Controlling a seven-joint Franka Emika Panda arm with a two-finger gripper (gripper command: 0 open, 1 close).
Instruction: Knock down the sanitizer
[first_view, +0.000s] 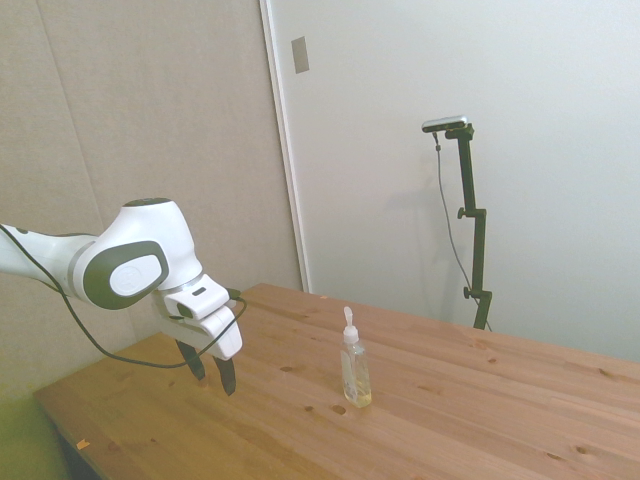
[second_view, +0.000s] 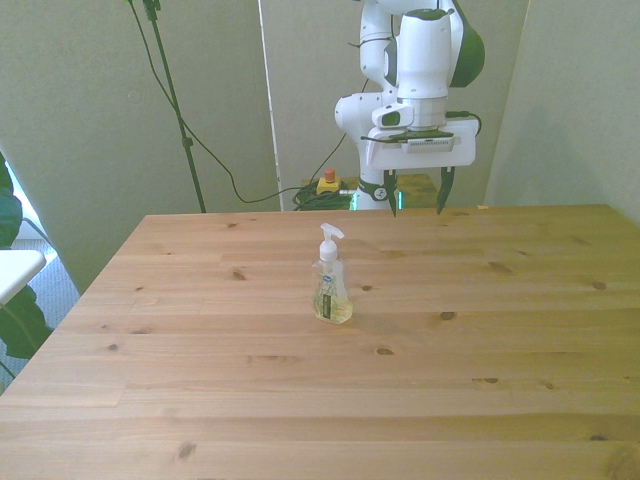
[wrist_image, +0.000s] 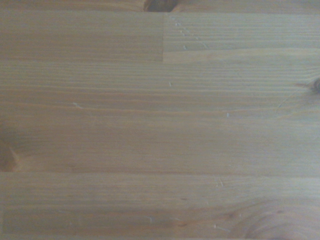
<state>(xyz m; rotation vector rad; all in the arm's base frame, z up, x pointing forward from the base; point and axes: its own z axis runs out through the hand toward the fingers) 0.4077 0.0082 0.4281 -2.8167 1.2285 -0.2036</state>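
Approach is the step in hand, by my reading — the sanitizer bottle (first_view: 354, 368) stands upright on the wooden table (first_view: 480, 420), untouched. From the side view, the gripper (first_view: 213, 372) hangs low over the table with its dark fingers pointing down and spread, holding nothing; the bottle stands well apart from it, out ahead of the fingers, away from the arm. The white wrist above tilts slightly, a black cable looping beneath it.

From the front view, the gripper (second_view: 417, 198) hovers at the table's far edge, fingers parted and empty. The sanitizer bottle (second_view: 330, 281) stands nearer the camera than the gripper and off toward the front view's left of it. The next move likely calls for travelling out to the bottle's level and sweeping sideways against its upper part — high enough to tip it rather than slide it.

The wrist view shows only bare table planks (wrist_image: 160, 130); no bottle.
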